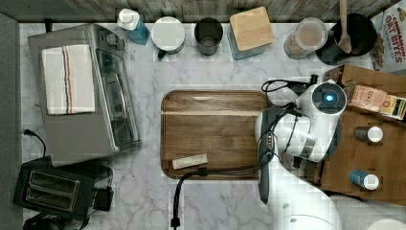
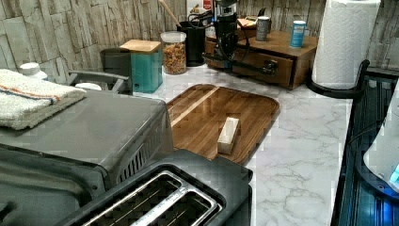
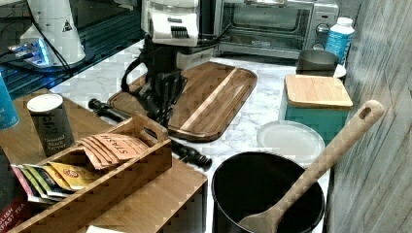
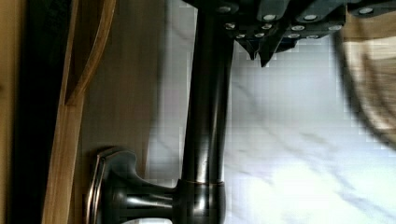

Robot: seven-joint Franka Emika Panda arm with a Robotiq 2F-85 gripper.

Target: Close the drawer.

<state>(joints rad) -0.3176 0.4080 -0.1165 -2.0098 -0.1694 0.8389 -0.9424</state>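
The drawer [image 2: 263, 63] sits in the wooden cabinet at the top view's right, its front facing the dark tray. Its long black bar handle [image 3: 189, 153] runs across the front, seen too as the handle [image 4: 205, 116] and the handle [image 2: 244, 67]. In the wrist view a narrow dark gap lies between the drawer front [image 4: 123, 93] and the cabinet top. My gripper [image 3: 163, 110] points down on the tray side of the bar, close against it. The gripper [image 4: 261, 55] is shut with nothing between its fingers, and the gripper [image 2: 226, 44] hangs beside the bar's middle.
A dark wooden tray [image 1: 215, 124] carries a pale block [image 1: 190, 161]. The toaster oven [image 1: 81, 96] and toaster [image 1: 52, 189] stand at the top view's left. Jars, a black pot [image 3: 267, 194] with a wooden spoon, a tea box [image 3: 97, 165] and a paper towel roll [image 2: 346, 42] stand on and beside the cabinet.
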